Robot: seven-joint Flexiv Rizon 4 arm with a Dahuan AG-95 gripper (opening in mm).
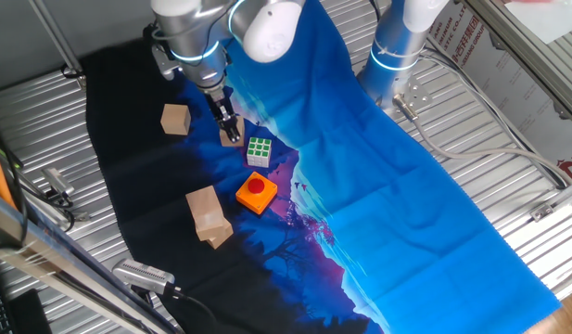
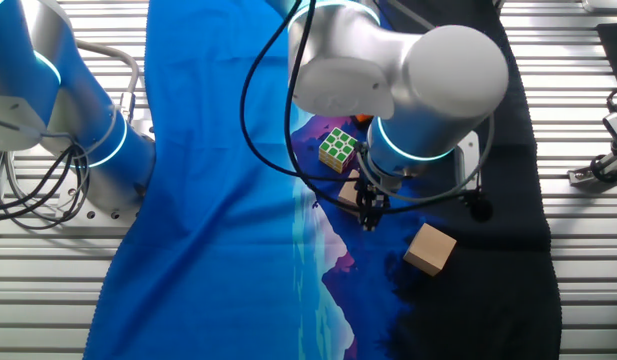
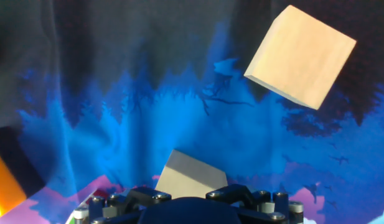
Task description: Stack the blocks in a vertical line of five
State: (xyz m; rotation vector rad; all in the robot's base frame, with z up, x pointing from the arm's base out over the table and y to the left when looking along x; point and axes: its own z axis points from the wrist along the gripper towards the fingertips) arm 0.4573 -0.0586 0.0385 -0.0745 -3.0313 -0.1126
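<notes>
The tool [image 1: 229, 122] reaches down over a tan block [image 1: 233, 138] lying on the dark part of the printed cloth [image 1: 434, 186], just left of the green-and-white puzzle cube [image 1: 259, 151]. Its fingers stand at that block, open, but whether they grip it cannot be told; in the hand view the block [image 3: 190, 178] shows right at the fingers' base, partly hidden.

A second block [image 1: 175, 120] sits alone farther left, apart from the tool. Nearer the camera, a two-block stack [image 1: 208, 215] stands somewhat crooked, its upper cube twisted against the lower. The orange block with the red button [image 1: 256, 192] lies between that stack and the puzzle cube. The cloth covers a ribbed metal tabletop [image 1: 508, 121].
</notes>
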